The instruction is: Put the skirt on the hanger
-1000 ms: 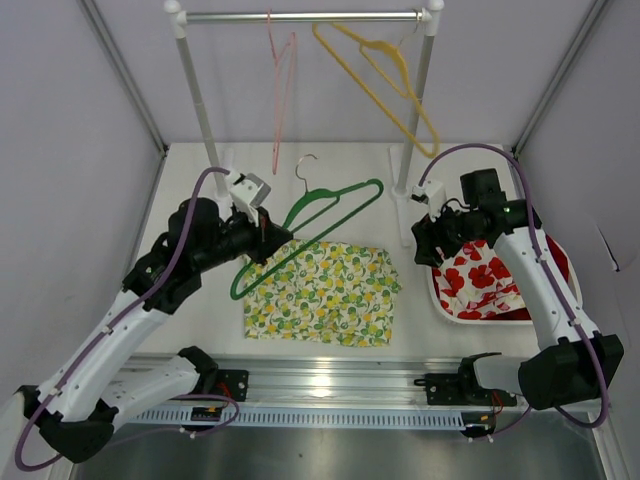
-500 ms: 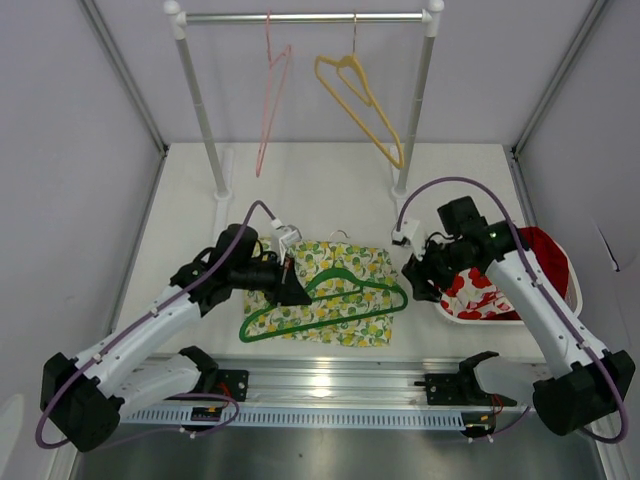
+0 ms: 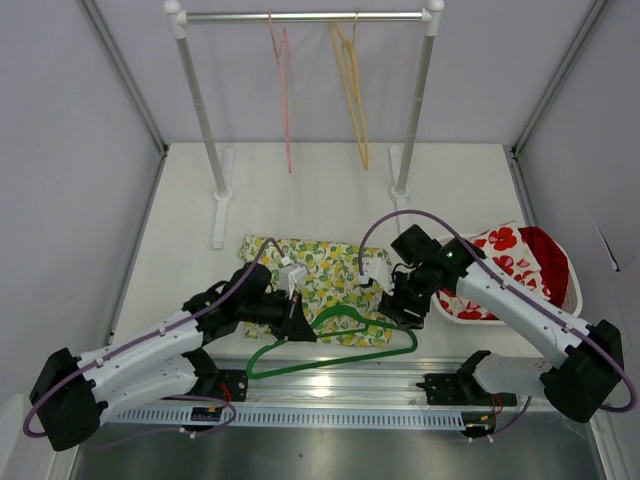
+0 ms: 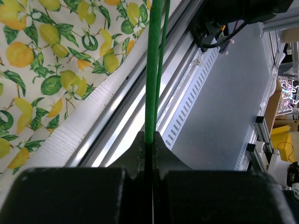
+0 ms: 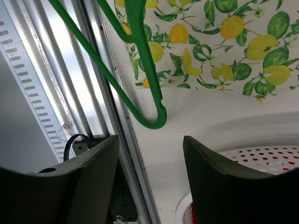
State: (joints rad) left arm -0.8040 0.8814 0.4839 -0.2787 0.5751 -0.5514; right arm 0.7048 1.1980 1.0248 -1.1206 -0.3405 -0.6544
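Observation:
The lemon-print skirt [image 3: 325,270] lies flat on the white table, at the front centre. My left gripper [image 3: 298,325] is shut on the green hanger [image 3: 340,361], holding it low over the skirt's near edge and the table's front rail. In the left wrist view the hanger [image 4: 152,70] runs straight out from between my closed fingers [image 4: 150,140], with the skirt [image 4: 56,70] to its left. My right gripper [image 3: 400,305] is open and empty just by the hanger's right end. The right wrist view shows the hanger's curved end [image 5: 156,119] ahead of my open gripper [image 5: 152,154], over the skirt's edge [image 5: 224,51].
A clothes rack [image 3: 300,16] at the back carries a pink hanger [image 3: 284,90] and a yellow hanger [image 3: 352,90]. A white basket [image 3: 575,290] holding red floral cloth [image 3: 500,250] stands at the right. An aluminium rail [image 3: 330,385] runs along the near edge.
My left gripper carried the green hanger from the back left, over the skirt, to the near edge. My right gripper moved left from the basket to the hanger's end. The rack hangers swung.

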